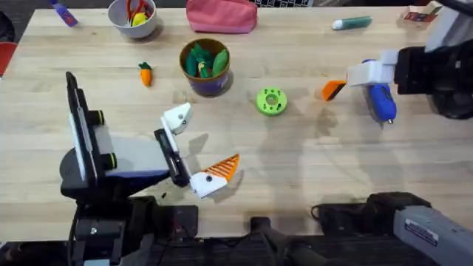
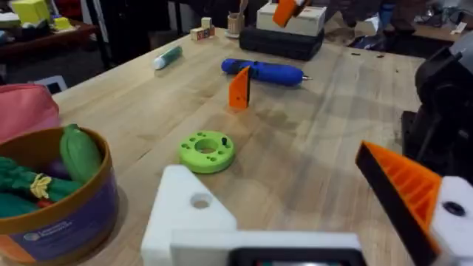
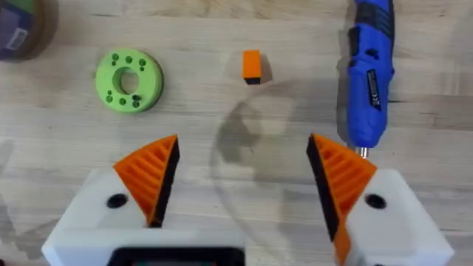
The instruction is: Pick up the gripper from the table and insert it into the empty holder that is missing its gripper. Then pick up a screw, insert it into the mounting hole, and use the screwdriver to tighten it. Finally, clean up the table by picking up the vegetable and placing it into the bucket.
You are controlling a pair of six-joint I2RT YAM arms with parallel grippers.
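The loose orange gripper (image 1: 332, 90) stands on the table between the green disc (image 1: 270, 101) and the blue screwdriver (image 1: 380, 100); in the right wrist view the gripper (image 3: 251, 65) sits ahead of the gap in my right gripper (image 3: 240, 177), which hangs open above it with both orange pads on. My left gripper (image 1: 198, 146) is open near the table's middle. One of its fingers is the bare white holder (image 2: 188, 214) with an open hole. The carrot vegetable (image 1: 145, 74) lies left of the purple bucket (image 1: 211, 87).
Green toy vegetables fill the bucket. A white bowl with scissors (image 1: 133, 16), a pink pouch (image 1: 222, 15) and a teal marker (image 1: 353, 24) line the far edge. The green disc (image 3: 129, 81) has several small holes.
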